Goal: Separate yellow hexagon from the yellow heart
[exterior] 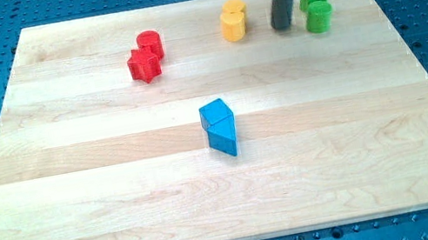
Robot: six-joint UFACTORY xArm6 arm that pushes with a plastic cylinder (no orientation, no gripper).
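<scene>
Yellow hexagon (234, 10) and yellow heart (233, 27) touch near the wooden board's (79, 205) top edge, the hexagon behind. You see my tip (281, 27) just to their right, holding nothing, between them and the green blocks (316, 8). Red blocks (145, 57) sit left; blue blocks (219, 126) centre. No writing shows.

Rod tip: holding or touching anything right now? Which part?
Nothing held. My tip stands free between the yellow blocks on the view's left and the green blocks on its right, touching neither.
</scene>
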